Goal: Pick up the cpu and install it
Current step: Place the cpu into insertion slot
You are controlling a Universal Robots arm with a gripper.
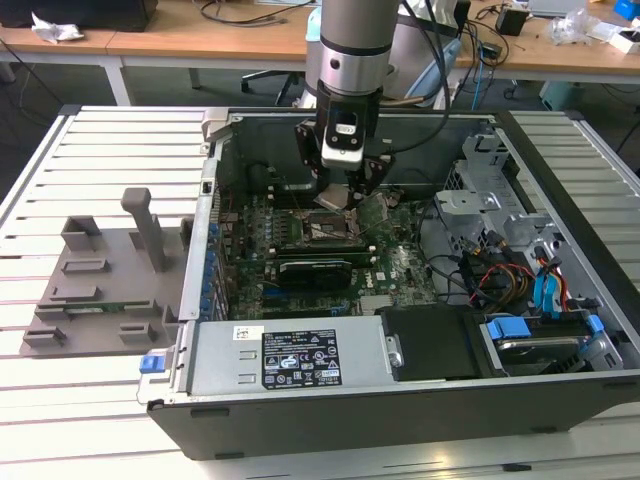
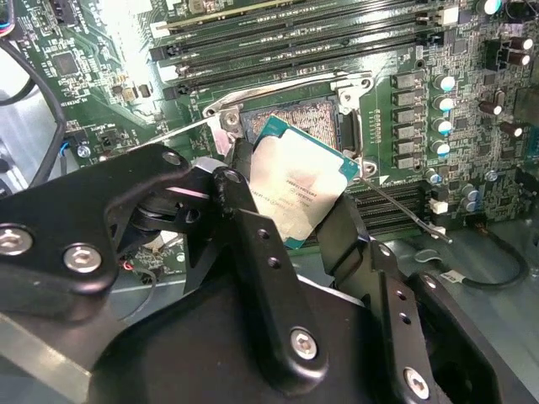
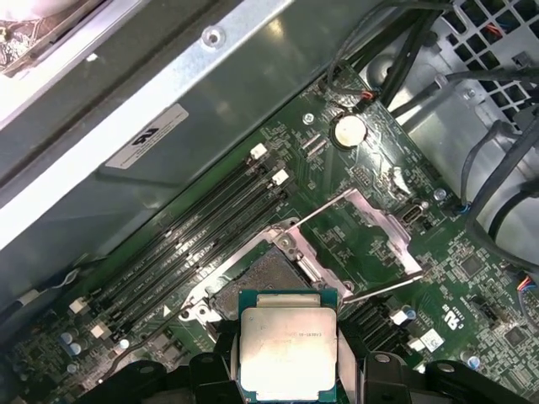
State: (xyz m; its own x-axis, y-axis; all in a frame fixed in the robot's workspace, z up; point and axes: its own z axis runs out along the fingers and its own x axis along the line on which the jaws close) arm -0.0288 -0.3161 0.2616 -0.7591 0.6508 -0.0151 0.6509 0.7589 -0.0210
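Note:
My gripper hangs inside the open computer case, shut on the cpu, a flat square chip with a silvery top and a teal rim. The black fingers clamp two opposite edges of the chip. In the second wrist view the cpu is tilted and sits just above the open socket. In the first wrist view the cpu lies close to the near edge of the socket, whose metal load plate is swung open to one side. From the exterior view I cannot tell whether the chip touches the socket.
Memory slots run beside the socket, and a thin retention lever sticks out near it. The case walls ring the board. A labelled metal box and a drive cage with cables lie nearby. Grey fixture blocks stand on the slatted table.

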